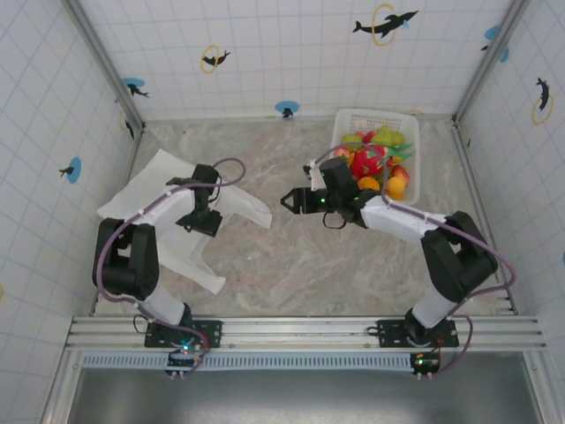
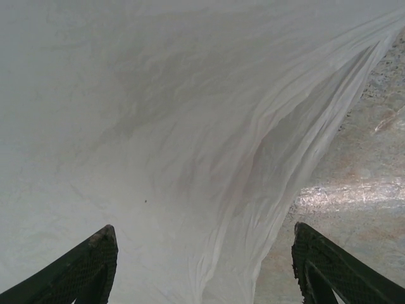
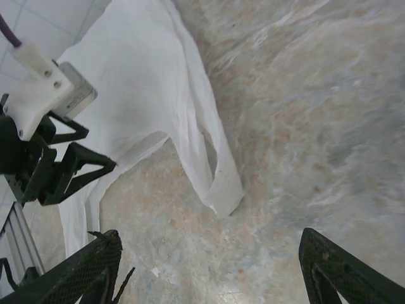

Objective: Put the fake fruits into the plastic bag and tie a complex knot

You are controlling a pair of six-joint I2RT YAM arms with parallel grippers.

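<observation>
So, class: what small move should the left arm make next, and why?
Probably lower the left pincer and close on the bag: its jaws stand open over the flat bag, and the fruits sit in the basket.

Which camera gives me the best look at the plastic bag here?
Top external: nearly the whole plastic bag lies spread on the left of the table, both handle loops visible. Left wrist gives a close crinkled stretch of it and one edge; right wrist catches part of its body and one loop.
</observation>
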